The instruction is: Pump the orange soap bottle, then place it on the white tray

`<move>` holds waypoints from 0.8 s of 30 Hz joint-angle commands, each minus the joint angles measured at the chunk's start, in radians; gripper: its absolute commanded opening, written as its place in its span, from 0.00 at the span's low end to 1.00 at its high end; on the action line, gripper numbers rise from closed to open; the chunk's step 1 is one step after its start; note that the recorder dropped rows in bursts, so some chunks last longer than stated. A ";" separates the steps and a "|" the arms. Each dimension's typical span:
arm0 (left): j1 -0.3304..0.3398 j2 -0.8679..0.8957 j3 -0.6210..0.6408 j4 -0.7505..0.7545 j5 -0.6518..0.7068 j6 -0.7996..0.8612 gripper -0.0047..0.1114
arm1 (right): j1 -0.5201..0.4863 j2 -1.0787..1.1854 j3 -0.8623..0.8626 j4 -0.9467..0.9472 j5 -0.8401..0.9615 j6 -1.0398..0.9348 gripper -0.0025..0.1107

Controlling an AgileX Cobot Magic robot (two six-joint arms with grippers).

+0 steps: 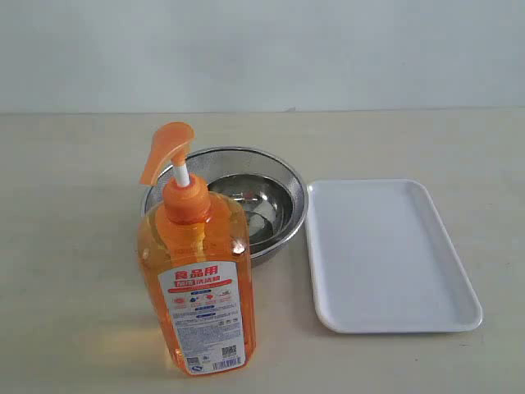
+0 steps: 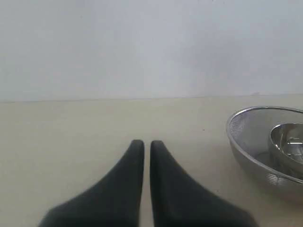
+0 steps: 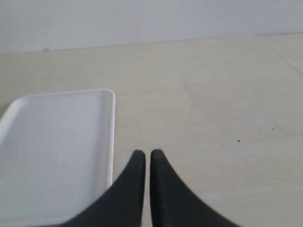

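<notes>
I have two dark claws, and neither grips anything. My left claw (image 2: 147,143) has its two fingers drawn together, with only a thin slit between the tips, and it hangs above the bare pale table (image 1: 74,205). My right claw (image 3: 147,152) looks the same, fingers together and nothing between them. In the exterior view the orange soap bottle (image 1: 201,271) stands upright on the table at about 7 o'clock in the scene. It is a tall clear bottle filled with orange liquid, and its white-and-red label with Chinese characters and a barcode faces the camera. Its orange pump head (image 1: 166,148) is raised on a white stem, with the spout sloping down toward 8 o'clock. Just behind the bottle, at about 1 o'clock from it, sits a round steel mesh bowl (image 1: 271,164), partly hidden by the bottle's shoulder. My left wrist view shows the mesh bowl (image 2: 246,142) off to one side of my left claw, with a smaller shiny steel bowl (image 2: 289,142) inside it. The white tray (image 1: 385,254) lies flat at 3 o'clock from the mesh bowl, close beside it and well apart from the bottle. In my right wrist view the tray (image 3: 57,142) lies near my right claw, its rim passing just beside one finger.
</notes>
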 commanded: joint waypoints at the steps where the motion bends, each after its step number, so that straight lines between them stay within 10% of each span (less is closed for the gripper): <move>1: 0.003 -0.002 -0.002 0.016 -0.008 0.008 0.08 | 0.004 -0.004 0.004 -0.001 -0.008 -0.002 0.03; 13: 0.003 -0.002 -0.315 -0.184 0.173 0.003 0.08 | 0.004 -0.004 0.004 -0.001 -0.008 -0.002 0.03; 24: 0.003 -0.002 -0.344 -0.250 0.064 -0.024 0.08 | 0.004 -0.004 0.004 -0.001 -0.008 -0.002 0.03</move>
